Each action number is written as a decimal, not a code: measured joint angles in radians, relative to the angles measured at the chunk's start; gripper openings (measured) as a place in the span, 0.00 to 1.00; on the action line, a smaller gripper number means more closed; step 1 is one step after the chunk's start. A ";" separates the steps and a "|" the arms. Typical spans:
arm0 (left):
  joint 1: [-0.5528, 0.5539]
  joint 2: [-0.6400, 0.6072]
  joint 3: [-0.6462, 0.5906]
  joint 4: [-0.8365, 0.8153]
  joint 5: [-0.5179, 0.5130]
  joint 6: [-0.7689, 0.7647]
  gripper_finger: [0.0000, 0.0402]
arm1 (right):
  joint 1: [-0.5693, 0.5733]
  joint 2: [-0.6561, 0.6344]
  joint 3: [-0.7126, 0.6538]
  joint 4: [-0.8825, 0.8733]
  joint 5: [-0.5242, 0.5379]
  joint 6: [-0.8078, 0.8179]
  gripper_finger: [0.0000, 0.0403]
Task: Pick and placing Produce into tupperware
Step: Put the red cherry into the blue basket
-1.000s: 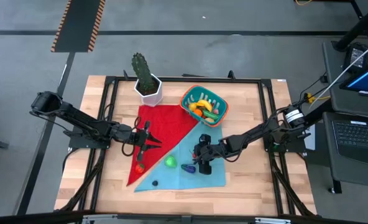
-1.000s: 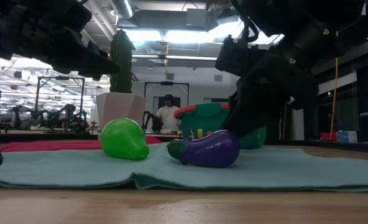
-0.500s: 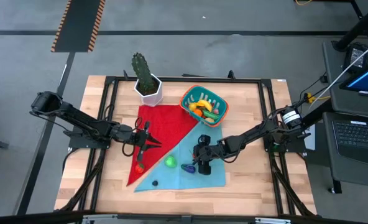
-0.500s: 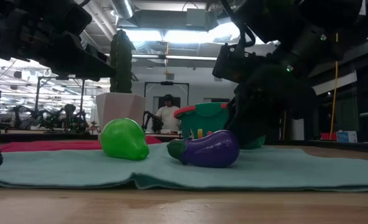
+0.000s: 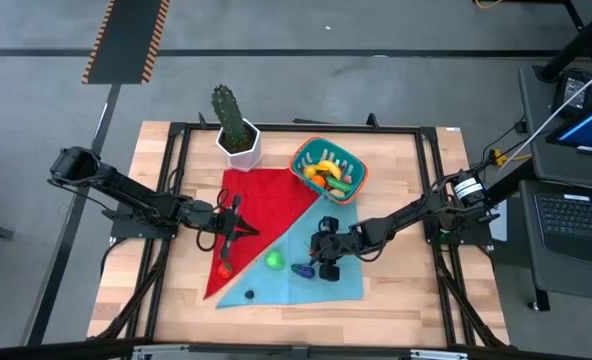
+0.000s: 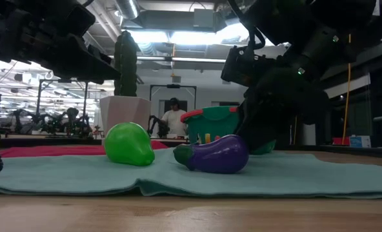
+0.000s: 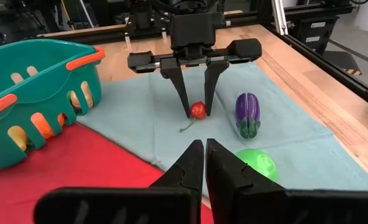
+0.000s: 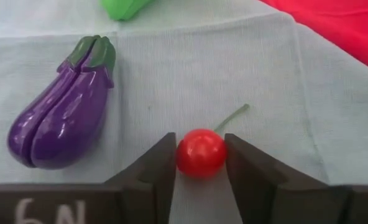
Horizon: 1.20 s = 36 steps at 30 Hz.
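On teal cloth (image 8: 246,56), right end effector (image 8: 200,163) — now closed on cherry (image 8: 201,153)

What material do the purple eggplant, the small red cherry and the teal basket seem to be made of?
Eggplant: probably hard plastic with a glossy finish, since light glints along its moulded lobes.
Cherry: likely glossy plastic too; smooth, with a thin stem.
Teal basket: apparently moulded plastic, duller, with slotted walls and an orange rim.

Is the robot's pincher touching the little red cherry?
Touching. The right wrist view shows the right gripper with both fingers pressed against the cherry.
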State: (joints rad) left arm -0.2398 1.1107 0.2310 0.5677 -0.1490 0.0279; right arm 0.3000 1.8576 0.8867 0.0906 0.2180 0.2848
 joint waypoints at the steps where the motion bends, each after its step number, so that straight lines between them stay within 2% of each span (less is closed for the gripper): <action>1: 0.000 0.000 0.000 0.000 0.000 0.000 0.02 | 0.000 0.000 0.000 0.000 0.000 0.000 0.30; 4: 0.000 0.000 0.000 0.000 0.000 0.000 0.00 | 0.000 0.000 0.000 -0.002 0.001 0.001 0.27; 10: 0.000 0.000 0.000 0.000 0.000 0.000 0.02 | 0.000 0.000 0.000 0.000 0.000 0.002 0.30; 13: 0.000 0.000 0.000 0.000 0.000 0.000 0.04 | 0.000 -0.007 0.000 0.011 -0.002 0.002 0.28; 21: 0.000 0.000 0.000 0.001 0.000 0.000 0.09 | -0.014 -0.103 0.000 0.013 -0.001 0.021 0.26; 26: 0.000 0.000 0.000 0.002 0.000 -0.001 0.12 | -0.040 -0.175 0.000 -0.027 0.000 0.051 0.29; 36: 0.036 0.000 0.000 0.017 -0.002 -0.030 0.16 | -0.089 -0.325 0.000 -0.039 0.001 -0.133 0.26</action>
State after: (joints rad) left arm -0.2038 1.1107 0.2310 0.5846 -0.1505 -0.0024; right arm 0.2112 1.5330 0.8867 0.0521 0.2188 0.1513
